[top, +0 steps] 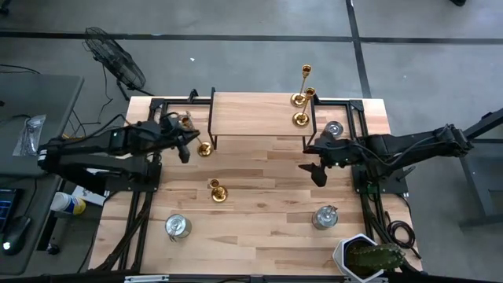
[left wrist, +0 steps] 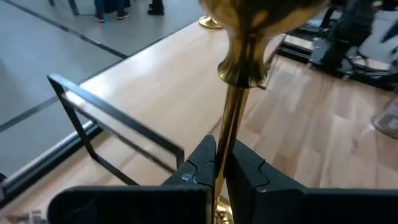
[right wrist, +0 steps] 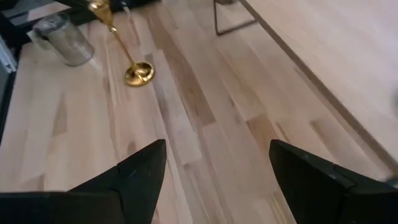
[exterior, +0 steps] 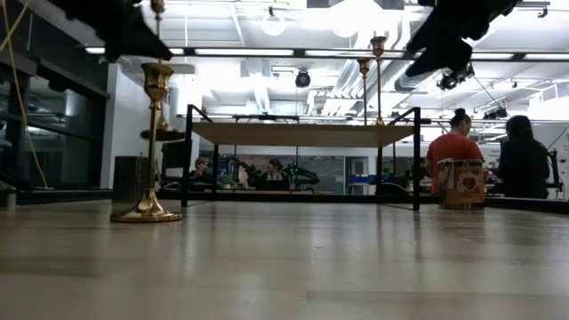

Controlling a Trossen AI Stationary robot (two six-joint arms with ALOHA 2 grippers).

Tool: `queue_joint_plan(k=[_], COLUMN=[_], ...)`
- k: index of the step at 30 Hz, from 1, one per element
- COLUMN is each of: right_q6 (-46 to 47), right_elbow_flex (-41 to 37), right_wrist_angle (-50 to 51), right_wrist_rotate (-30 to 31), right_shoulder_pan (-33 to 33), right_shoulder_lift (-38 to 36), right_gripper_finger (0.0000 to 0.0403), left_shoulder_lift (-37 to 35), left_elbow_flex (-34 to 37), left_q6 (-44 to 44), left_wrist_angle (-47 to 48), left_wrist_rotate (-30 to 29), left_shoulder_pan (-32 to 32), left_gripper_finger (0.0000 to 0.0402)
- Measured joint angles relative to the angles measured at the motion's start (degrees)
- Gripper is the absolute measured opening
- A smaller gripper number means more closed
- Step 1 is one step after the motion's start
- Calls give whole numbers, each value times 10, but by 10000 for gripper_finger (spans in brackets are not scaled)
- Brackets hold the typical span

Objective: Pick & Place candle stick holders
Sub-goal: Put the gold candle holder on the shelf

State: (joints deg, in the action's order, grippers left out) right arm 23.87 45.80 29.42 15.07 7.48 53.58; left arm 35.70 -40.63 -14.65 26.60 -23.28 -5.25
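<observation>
Four gold candle stick holders are in view. Two stand by their bases on the right end of the raised wooden shelf (top: pixel 259 114): one (top: pixel 299 98) and another (top: pixel 301 118). A third (top: pixel 218 192) stands on its base on the table, left of centre, and also shows in the low view (exterior: pixel 147 209). My left gripper (top: pixel 187 149) is shut on the fourth holder (top: pixel 204 148) by the shelf's left end. My right gripper (top: pixel 318 173) is open and empty above the table, right of centre; its fingers show in the right wrist view (right wrist: pixel 217 174). My left gripper pinches the holder's thin stem (left wrist: pixel 225 134) between its two fingers, which lie across the stem. The stem runs on past the fingertips to a knob and the flared base (left wrist: pixel 261 12). The holder is about upright and lifted clear, its base (exterior: pixel 160 135) about level with the shelf top.
Four silver-grey lidded jars (top: pixel 334 128) stand on the table: near left (top: pixel 179 226), near right (top: pixel 324 216), left of the shelf and right of the shelf. A potted plant (top: pixel 365 255) sits at the near right corner. The shelf's black frame legs (top: pixel 212 134) stand close to my left gripper. People sit in the room beyond.
</observation>
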Motion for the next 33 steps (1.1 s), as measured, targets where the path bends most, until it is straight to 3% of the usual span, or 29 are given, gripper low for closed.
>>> queue_joint_plan(k=[7, 19, 28, 33], right_q6=[-29, -27, -27, -27], right_elbow_flex=[-2, -104, -107, -107], right_wrist_angle=[-18, -200, -208, -208], right_wrist_rotate=[-2, -4, -4, -4], right_shoulder_pan=[0, 0, 0, 0], right_shoulder_lift=[0, -20, -19, -19], right_gripper_finger=[278, 278, 278, 278], left_shoulder_lift=[117, 255, 434, 496], left_elbow_flex=[-93, -254, -390, -455], left_q6=[52, 150, 177, 208], left_wrist_angle=[-29, -31, -47, -89], left_wrist_rotate=[-1, 29, 150, 225], left_shoulder_pan=[0, -2, -82, -127], left_gripper_finger=[8, 8, 8, 8])
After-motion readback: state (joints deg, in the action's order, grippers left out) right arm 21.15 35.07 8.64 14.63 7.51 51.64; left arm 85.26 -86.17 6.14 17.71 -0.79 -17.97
